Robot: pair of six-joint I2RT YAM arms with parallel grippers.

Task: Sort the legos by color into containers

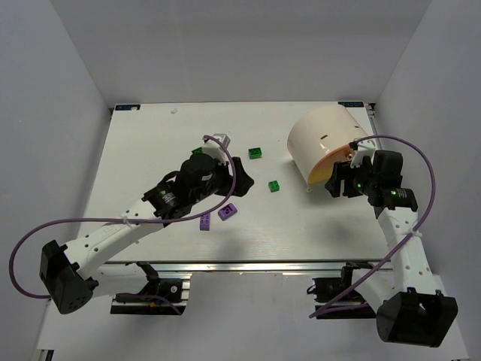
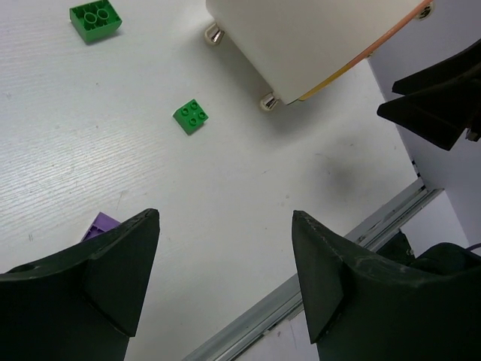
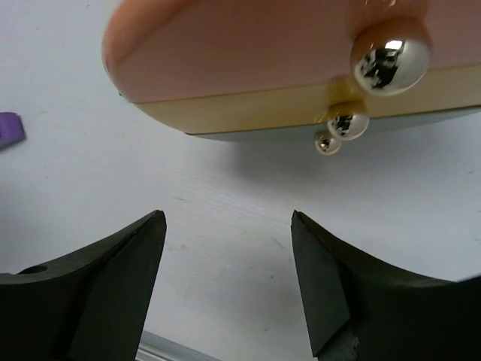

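The legos are small, hard plastic bricks. We judge them light, stiff and a little slick on their smooth walls, so the sure hold is low across two opposite flat sides, not over the studs.

One green brick (image 1: 256,153) lies mid-worktop toward the far edge. A second green brick (image 1: 275,185) lies a little nearer the middle, and a third green brick (image 1: 197,150) peeps out beside the left arm's wrist. A purple brick (image 1: 228,212) and the other purple brick (image 1: 204,221) lie close together left of centre, toward the near edge of the worktop (image 1: 301,226). We see no orange pieces in the open.

The tub (image 1: 319,139) lies on its side by the far right corner; it looks rigid and bulky.

The left jaws stand wide and empty over bare worktop between the purple and green bricks. The right jaws gape empty just before the tub's orange face.
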